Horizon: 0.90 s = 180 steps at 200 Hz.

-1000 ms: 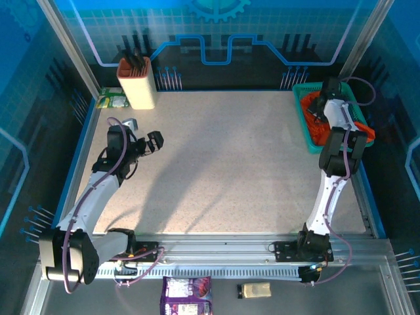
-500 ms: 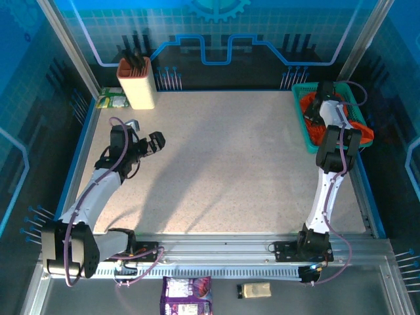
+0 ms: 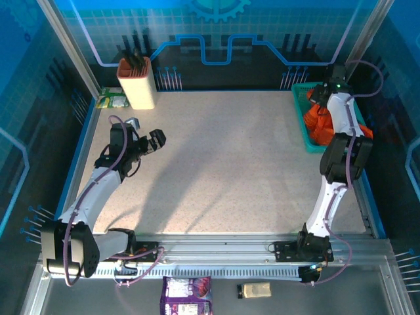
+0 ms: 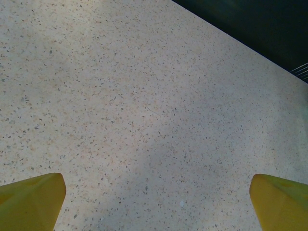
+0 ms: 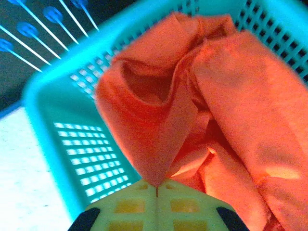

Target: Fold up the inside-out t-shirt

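Observation:
The inside-out t-shirt (image 3: 319, 123) is a crumpled orange-red bundle in the teal mesh basket (image 3: 300, 100) at the table's far right. In the right wrist view the t-shirt (image 5: 202, 96) rises in a peak of cloth to my right gripper (image 5: 157, 186), whose pads are pressed together on a pinch of the fabric. From above, the right gripper (image 3: 323, 100) hangs over the far end of the basket. Over bare table at the left, my left gripper (image 3: 156, 140) is open. Its yellow fingertips (image 4: 33, 201) stand far apart around the left gripper (image 4: 159, 195), nothing between them.
A tan holder with dark handles (image 3: 136, 83) stands at the far left, a green packet (image 3: 111, 100) beside it. The speckled table (image 3: 223, 164) has a blue raised border. A purple packet (image 3: 187, 295) and a small tan packet (image 3: 256, 289) lie below the front rail.
My right gripper has shut on the t-shirt in the basket and drawn back toward the far end, pulling the cloth up. The left arm has hardly moved.

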### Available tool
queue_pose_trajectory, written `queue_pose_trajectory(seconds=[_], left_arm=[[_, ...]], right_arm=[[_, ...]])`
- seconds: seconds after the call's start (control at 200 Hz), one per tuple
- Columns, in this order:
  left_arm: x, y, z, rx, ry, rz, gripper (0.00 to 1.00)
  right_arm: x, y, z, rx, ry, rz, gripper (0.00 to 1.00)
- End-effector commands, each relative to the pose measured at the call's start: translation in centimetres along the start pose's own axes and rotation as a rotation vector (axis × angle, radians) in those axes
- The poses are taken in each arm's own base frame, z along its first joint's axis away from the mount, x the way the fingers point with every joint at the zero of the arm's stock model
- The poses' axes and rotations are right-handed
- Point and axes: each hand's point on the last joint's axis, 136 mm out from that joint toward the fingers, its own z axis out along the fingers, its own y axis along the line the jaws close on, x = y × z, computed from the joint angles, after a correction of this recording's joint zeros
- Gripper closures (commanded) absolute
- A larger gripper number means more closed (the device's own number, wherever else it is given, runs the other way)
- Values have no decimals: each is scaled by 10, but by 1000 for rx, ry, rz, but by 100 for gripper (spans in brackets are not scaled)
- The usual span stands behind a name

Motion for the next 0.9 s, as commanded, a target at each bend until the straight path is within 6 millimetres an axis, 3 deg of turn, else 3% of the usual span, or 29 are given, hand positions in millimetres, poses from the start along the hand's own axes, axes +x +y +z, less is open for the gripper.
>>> queue_pose_trajectory(seconds=[0.0,0.24,0.51,0.755,0.896], left_arm=[[-5,-12,-10,35,-11,-5,1],[-2,-13,-15,46,-10,-14,1],[0,-12,-18,49,-15,-17,1],[2,-13,-17,61,-12,-25,1],[4,-12,-15,61,-12,-27,1]], right_arm=[[-14,16,-42,-57,-56,-23,100],[-38,41,-118,-134,-182,-57,100],[-51,75,-208,-266,-307,-90,100],[-49,114,-291,-366,-432,-177,100],[-35,148,-333,-446,-483,-250,100]])
